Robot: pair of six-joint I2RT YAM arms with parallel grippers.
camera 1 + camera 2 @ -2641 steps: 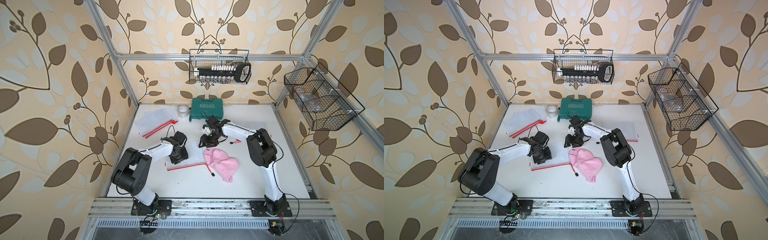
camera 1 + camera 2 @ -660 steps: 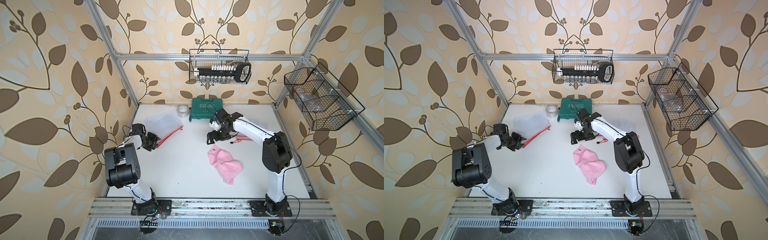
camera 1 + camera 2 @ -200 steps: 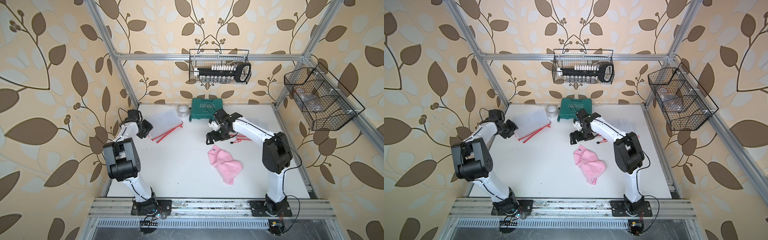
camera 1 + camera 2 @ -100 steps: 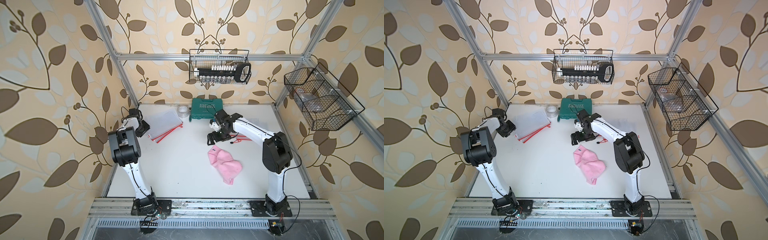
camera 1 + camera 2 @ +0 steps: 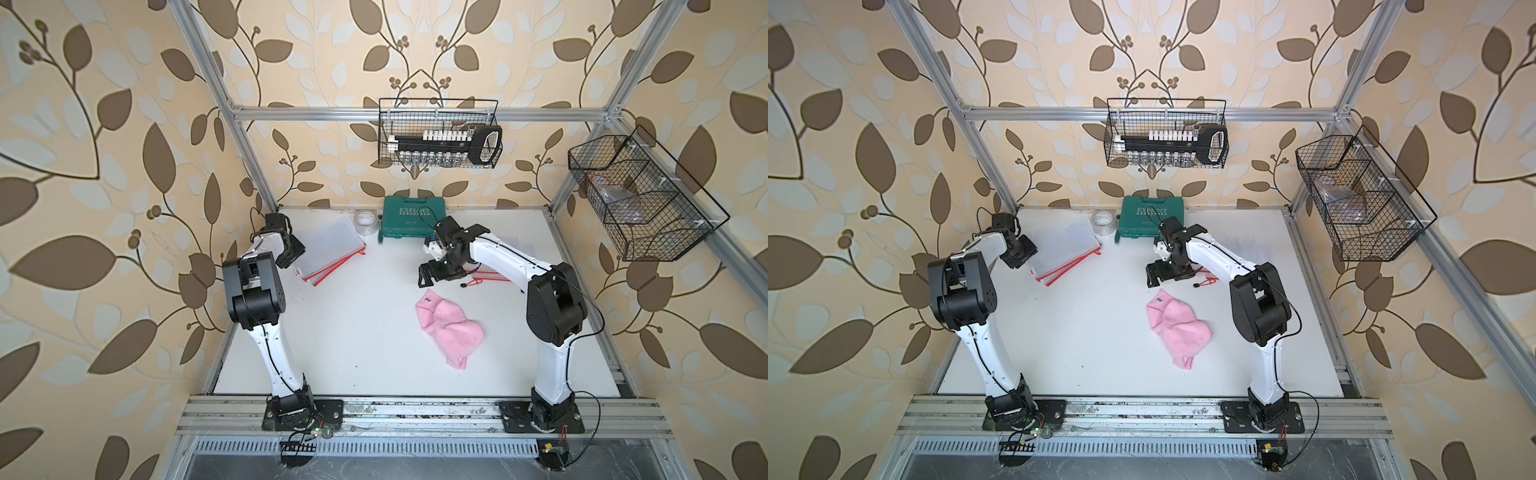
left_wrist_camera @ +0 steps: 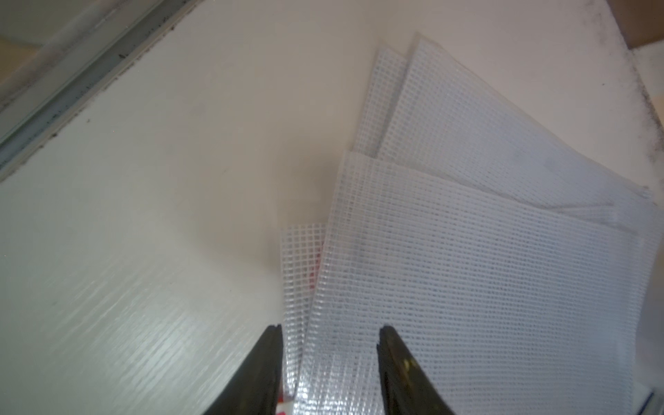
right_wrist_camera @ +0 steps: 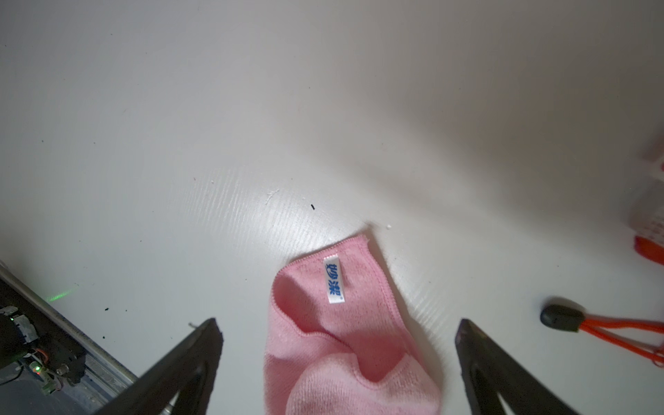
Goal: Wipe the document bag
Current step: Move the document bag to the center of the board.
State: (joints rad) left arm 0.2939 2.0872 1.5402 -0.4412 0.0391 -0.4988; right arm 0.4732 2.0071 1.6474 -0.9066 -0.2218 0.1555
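A stack of flat rectangular bags (image 5: pixel 332 245) (image 5: pixel 1065 249) is seen at the far left of the white table (image 5: pixel 353 332), fanned slightly so that several corners are offset. In the left wrist view the bags (image 6: pixel 485 269) are shown as translucent plastic reinforced with a fine square mesh, with a glossy sheen; red zip edges are visible in both top views. The left gripper (image 5: pixel 293 253) (image 5: pixel 1021 253) (image 6: pixel 330 327) is placed at the stack's near-left edge, its dark tapered fingers (image 6: pixel 267 363) kept part-way apart, and nothing is seen clamped between them. Whether the bags are touched cannot be told.

Overlapping bags are laid on the right side, partly hidden under the right arm, and a red pull cord (image 7: pixel 611 330) with a rounded black tip is seen beside them.

The right gripper (image 5: pixel 432 274) (image 5: pixel 1158 274) (image 7: pixel 338 321) is held above the table with its jaws spread wide and empty, near one corner of the cloth (image 5: pixel 449 328) (image 5: pixel 1179 328) (image 7: pixel 359 359). The cloth is pink, soft and fuzzy, crumpled into an irregular lump with a stitched hem and a small white label printed in blue. A faint wood-grain texture is shown on the table.

A green hard-plastic case (image 5: pixel 413 216) and a tape roll (image 5: pixel 365 222) are set along the back edge. Two black wire baskets (image 5: pixel 440 133) (image 5: pixel 640 199) are hung on the frame.
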